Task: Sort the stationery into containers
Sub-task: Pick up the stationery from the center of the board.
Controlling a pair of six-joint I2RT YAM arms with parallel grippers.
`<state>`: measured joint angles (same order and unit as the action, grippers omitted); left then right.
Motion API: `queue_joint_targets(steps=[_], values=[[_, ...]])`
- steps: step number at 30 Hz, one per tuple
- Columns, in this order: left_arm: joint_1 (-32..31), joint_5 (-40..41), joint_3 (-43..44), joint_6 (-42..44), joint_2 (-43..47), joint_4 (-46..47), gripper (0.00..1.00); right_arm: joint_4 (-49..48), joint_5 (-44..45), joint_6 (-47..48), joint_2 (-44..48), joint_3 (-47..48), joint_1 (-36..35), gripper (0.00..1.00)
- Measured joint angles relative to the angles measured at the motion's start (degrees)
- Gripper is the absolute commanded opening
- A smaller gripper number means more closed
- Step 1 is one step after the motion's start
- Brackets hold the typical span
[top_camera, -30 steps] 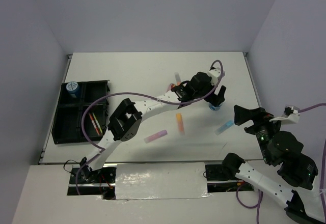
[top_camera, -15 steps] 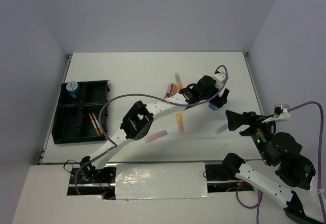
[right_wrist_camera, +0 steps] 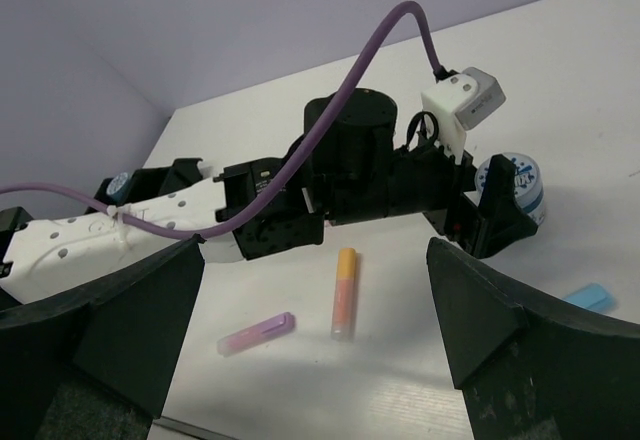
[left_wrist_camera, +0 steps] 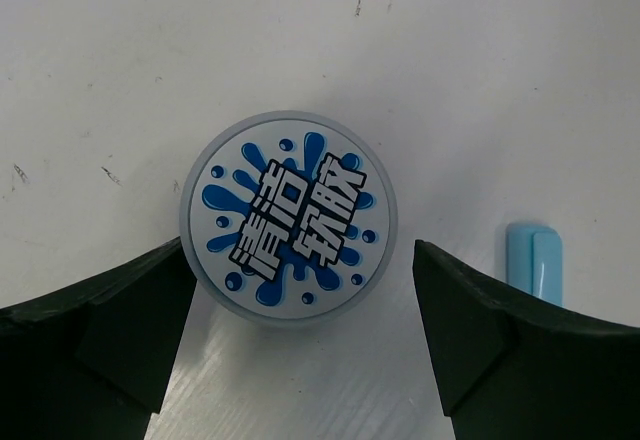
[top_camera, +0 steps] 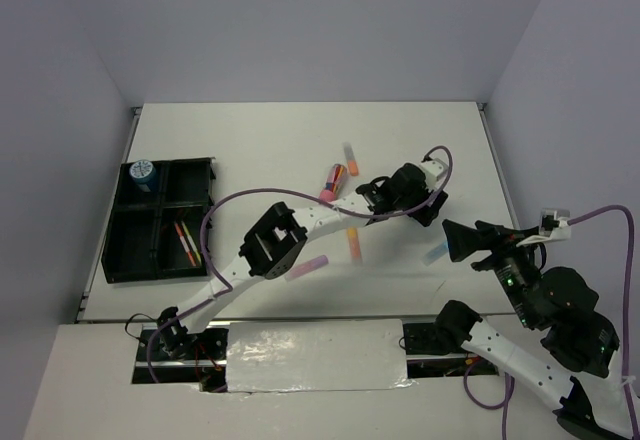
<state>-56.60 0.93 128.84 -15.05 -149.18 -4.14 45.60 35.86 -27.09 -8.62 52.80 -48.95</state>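
White table, left gripper now lowered astride blue-white roll

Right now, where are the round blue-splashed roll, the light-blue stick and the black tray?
round roll (left_wrist_camera: 288, 230): left wrist view, centre of its printed top.
light-blue stick (left_wrist_camera: 535, 265): left wrist view, middle of its visible end.
black tray (top_camera: 130, 248): top view, bare floor of its near left compartment.

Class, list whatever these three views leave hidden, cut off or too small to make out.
- Top view: the left gripper covers the roll.
- Left wrist view: a finger hides the lower end of the light-blue stick.
- Top view: the pens in the tray are too small to tell apart.
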Motion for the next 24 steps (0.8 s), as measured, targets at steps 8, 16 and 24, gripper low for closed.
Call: queue_joint_targets(steps=[8,16,24], values=[[-0.2,1.4,-2.6,0.0,0.0,3.1,0.99,-0.6,-0.8,0.2,1.7,-0.7,0.0,1.00],[-0.2,3.7,-1.9,0.1,0.0,4.9,0.99,-1.7,-2.3,1.2,1.7,-1.9,0.0,1.00],[-0.2,3.8,-2.5,0.2,0.0,7.4,0.91,-2.1,-3.0,1.8,1.7,-2.6,0.0,1.00]])
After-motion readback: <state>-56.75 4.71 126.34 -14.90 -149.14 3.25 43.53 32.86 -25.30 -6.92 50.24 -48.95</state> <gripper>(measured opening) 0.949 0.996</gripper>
